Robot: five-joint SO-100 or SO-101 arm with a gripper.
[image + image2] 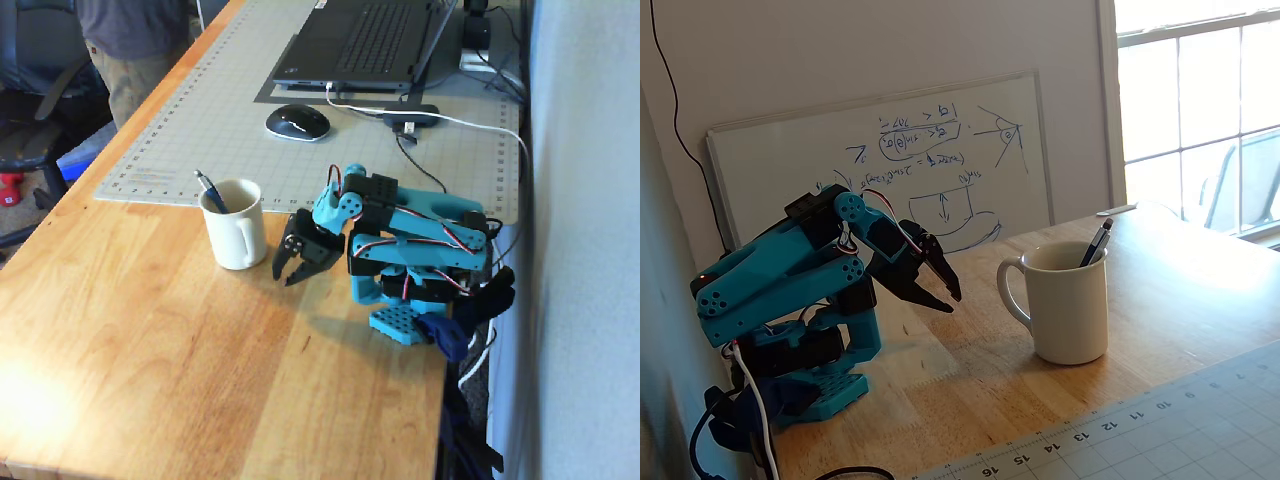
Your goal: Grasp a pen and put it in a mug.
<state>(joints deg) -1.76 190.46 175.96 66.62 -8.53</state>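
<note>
The pen leans inside the mug, so the gripper hangs spread and empty beside it.

A smooth, glossy cream ceramic mug stood on a lightly sheened, varnished wooden table. The arm's black gripper looked like matt plastic. A matt grey gridded cutting mat lay behind it. The whiteboard surface was shiny.
</note>
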